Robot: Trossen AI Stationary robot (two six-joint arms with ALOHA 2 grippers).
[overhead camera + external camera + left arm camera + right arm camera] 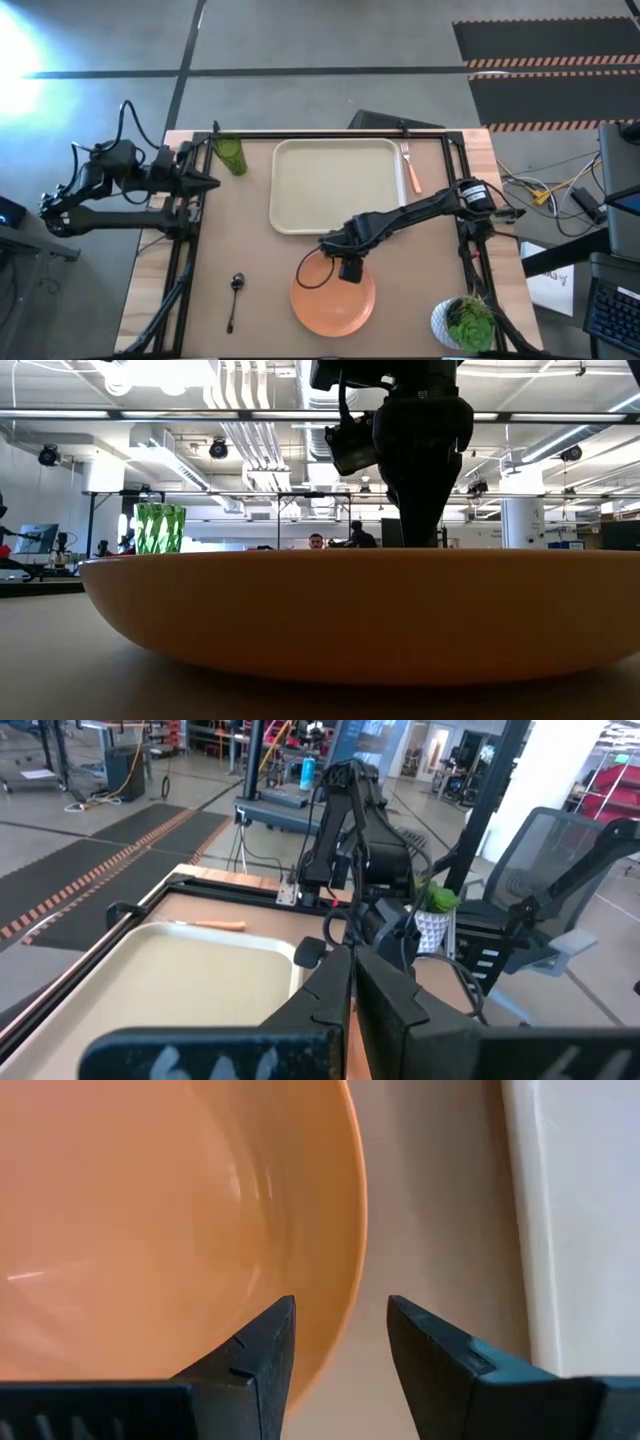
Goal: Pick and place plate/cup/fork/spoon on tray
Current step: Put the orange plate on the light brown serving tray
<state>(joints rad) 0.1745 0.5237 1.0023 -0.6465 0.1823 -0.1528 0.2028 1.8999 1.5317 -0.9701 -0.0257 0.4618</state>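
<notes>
Orange plate on surface, rim between spread fingers of right gripper, seemingly not yet pinched. Tray just beyond. Left gripper well apart, fingers pressed together.

No text, label, brand, number or sign can be read anywhere in these views. The pale marks on the dark bar in the left wrist view are too blurred to make out as letters or figures.
</notes>
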